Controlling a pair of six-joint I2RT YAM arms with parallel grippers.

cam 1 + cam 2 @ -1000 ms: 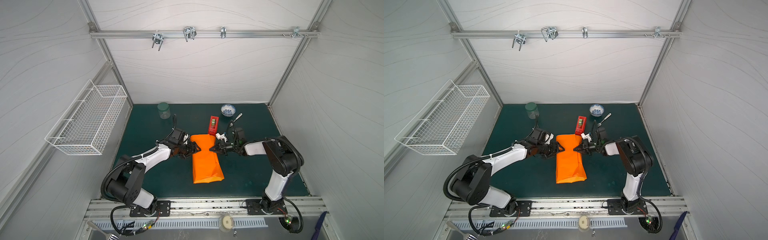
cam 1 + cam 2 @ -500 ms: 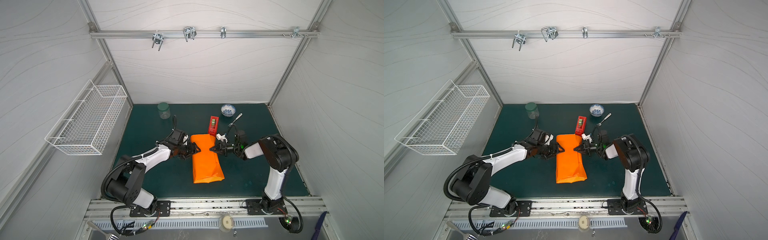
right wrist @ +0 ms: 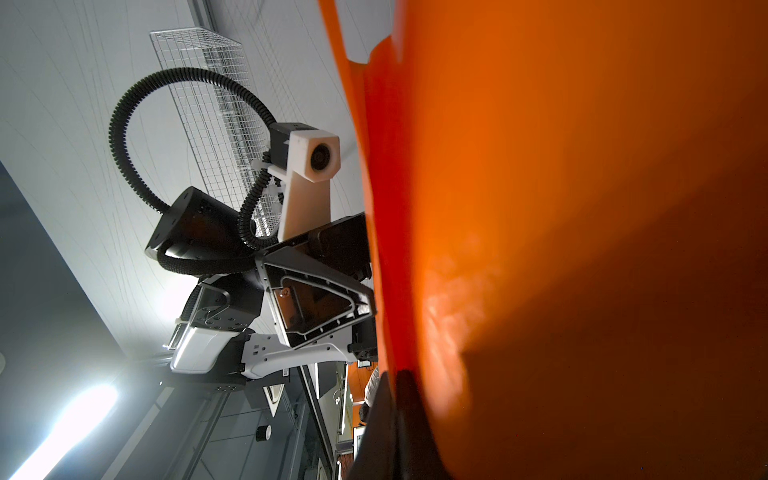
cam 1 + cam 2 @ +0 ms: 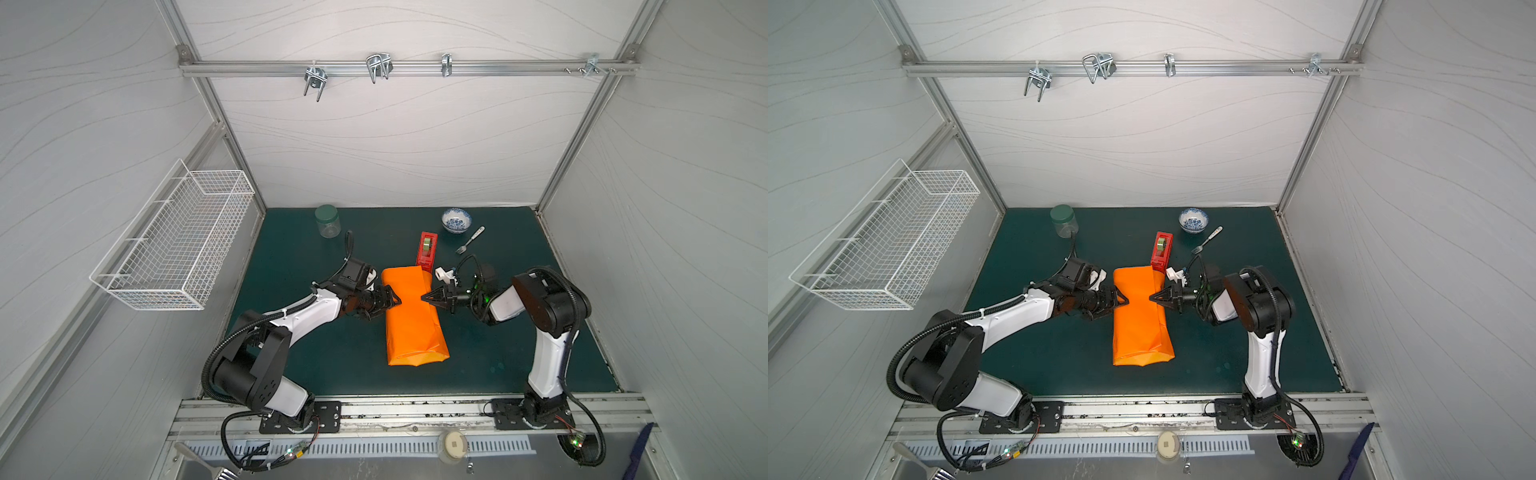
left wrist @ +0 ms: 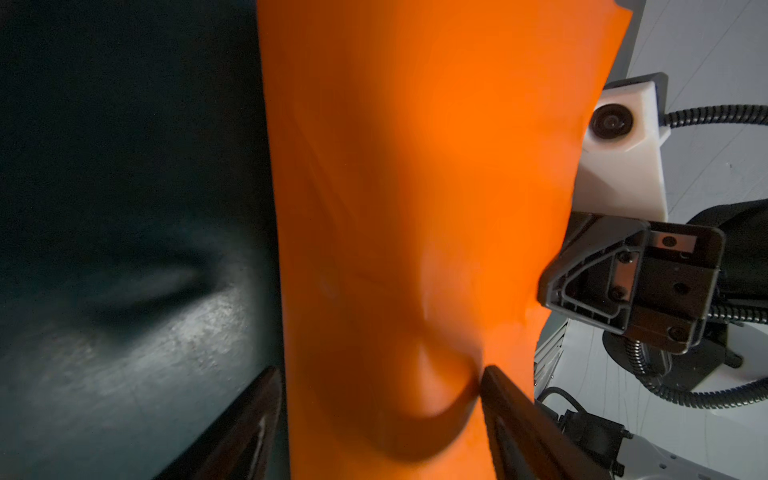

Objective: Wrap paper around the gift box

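The paper lies folded into a long bundle at the middle of the green mat in both top views. The left gripper straddles its left edge with jaws spread; the right gripper, clenched, presses its right edge.

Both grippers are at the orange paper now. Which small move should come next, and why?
Probably close the left gripper on the paper. In the left wrist view its jaws stand apart around a bulging fold, while the right gripper, shut, presses the opposite side. The gift box is hidden, and the red tape dispenser lies unused.
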